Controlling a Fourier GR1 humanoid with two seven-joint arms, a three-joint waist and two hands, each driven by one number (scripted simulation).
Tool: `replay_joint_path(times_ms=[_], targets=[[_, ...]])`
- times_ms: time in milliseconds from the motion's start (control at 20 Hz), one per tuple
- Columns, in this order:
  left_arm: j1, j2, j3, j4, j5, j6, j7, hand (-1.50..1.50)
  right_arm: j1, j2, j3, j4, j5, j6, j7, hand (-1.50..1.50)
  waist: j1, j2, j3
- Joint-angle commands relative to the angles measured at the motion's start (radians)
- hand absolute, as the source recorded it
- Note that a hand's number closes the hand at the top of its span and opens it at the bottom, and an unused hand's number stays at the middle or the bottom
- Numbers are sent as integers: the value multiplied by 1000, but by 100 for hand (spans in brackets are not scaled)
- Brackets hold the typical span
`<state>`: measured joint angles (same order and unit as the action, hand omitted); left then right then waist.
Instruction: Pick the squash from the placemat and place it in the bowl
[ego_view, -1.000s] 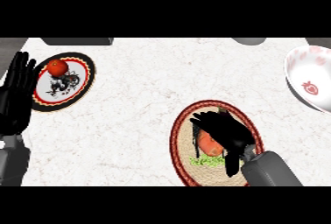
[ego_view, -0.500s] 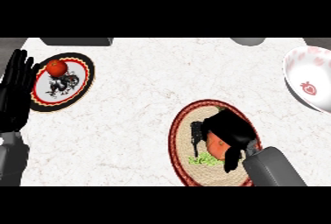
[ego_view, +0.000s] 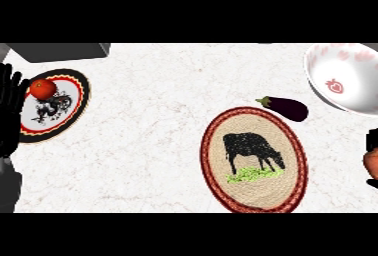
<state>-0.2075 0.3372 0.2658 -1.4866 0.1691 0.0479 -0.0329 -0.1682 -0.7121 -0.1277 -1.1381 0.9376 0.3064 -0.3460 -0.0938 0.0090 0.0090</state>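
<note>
At the far left edge, left hand (ego_view: 10, 107) resting open, fingers straight and pointing up the frame, holding nothing. Just beside it, a round plate (ego_view: 72, 84) with a dark pattern and a red-and-black rim, carrying a tomato (ego_view: 42, 89) on its upper left part. Above that, at the top edge, a grey block (ego_view: 55, 50), cut off by the frame. Across the pale marbled counter (ego_view: 148, 150) to the centre right, an oval woven placemat (ego_view: 220, 167) with a red border and a printed black cow on green grass; nothing lying on it. Near its upper right rim but apart from it, a dark purple eggplant (ego_view: 284, 108), long axis slanting down to the right. In the upper right corner, a white bowl (ego_view: 353, 67) with red strawberry motifs, partly cropped. At the right edge, lower than the bowl, right hand (ego_view: 372, 141) showing only as black slivers above and below an orange bulge, judged to be the squash (ego_view: 371, 168) held with fingers curled round it; too cropped to tell its long axis. Bowl directly up the frame from that hand, so probably a short carry upward before release; right hand by far the nearer. No brands, labels or readable writing anywhere.
</note>
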Motion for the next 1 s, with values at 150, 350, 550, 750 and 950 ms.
replay_joint_path(times_ms=[150,350,550,750,950], targets=[[12,-7,1,-14,6,-1,-5,0,29,-285,-284,277,-103,-43,-172,150,25,8,7],[8,-2,-6,-22,8,-15,-4,0,17,-383,-403,412,-149,-109,-262,150,50,4,7],[-4,2,-7,-26,16,-20,15,0,5,-471,-476,524,-216,-74,-433,150,63,-2,7],[-25,-11,-31,-34,17,-24,29,0,-39,-551,-539,613,-270,-50,-576,150,88,-2,4],[-13,-34,-59,-38,2,-27,6,0,-98,-591,-576,686,-331,23,-659,150,115,-1,2]])
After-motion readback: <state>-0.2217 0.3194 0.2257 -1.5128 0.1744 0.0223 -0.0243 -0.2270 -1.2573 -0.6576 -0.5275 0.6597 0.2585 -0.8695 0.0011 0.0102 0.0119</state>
